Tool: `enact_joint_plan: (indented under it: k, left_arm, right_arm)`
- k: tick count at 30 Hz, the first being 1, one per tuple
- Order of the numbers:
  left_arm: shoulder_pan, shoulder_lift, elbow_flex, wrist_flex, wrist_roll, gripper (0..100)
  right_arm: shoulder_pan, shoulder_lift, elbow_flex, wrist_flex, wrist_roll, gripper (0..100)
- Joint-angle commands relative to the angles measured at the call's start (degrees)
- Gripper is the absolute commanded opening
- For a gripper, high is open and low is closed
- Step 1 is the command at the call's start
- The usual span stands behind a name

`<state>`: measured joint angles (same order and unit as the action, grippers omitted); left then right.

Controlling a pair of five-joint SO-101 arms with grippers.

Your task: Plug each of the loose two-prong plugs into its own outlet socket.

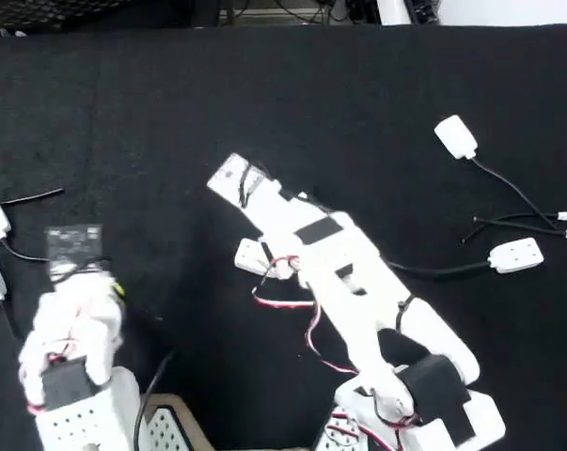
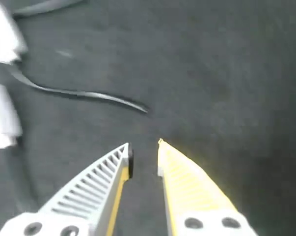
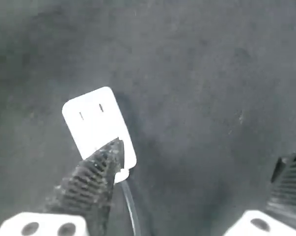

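Right gripper [image 3: 201,151] is spread wide and holds nothing. One black fingertip [image 3: 107,153] overlaps the cable end of a white two-slot outlet socket [image 3: 96,120] lying flat on the black cloth [image 3: 211,73]; whether it touches cannot be told. The other finger is well apart from the outlet socket. Left gripper [image 2: 144,146] is parted narrowly and empty. Beyond it a black cable [image 2: 79,93] curves beside a white cable end [image 2: 1,118]. Far from the outlet socket lie a cabled white block [image 1: 455,137] and a second block [image 1: 515,255].
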<state>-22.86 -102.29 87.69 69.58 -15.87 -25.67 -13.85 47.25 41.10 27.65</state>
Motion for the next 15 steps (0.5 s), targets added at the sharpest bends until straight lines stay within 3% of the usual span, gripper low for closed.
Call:
enact_joint_plan:
  k: [1,5,9,15]
  left_arm:
    - [-8.75,0.18,-10.95,-1.32,0.53,15]
    - [-18.86,0.26,-15.34,-2.02,2.73,28]
    - [-27.21,2.99,-18.15,-5.45,7.03,32]
    - [-35.38,31.30,-32.84,-7.65,11.43,32]
  right_arm:
    - [-0.26,-2.33,3.30,-8.35,-0.79,44.9]
    - [-0.26,-2.33,3.21,-8.00,-0.79,44.9]
    - [-0.35,-2.33,3.47,-8.09,-0.79,44.9]
    - [-0.35,-1.63,3.65,-8.18,-0.62,44.9]
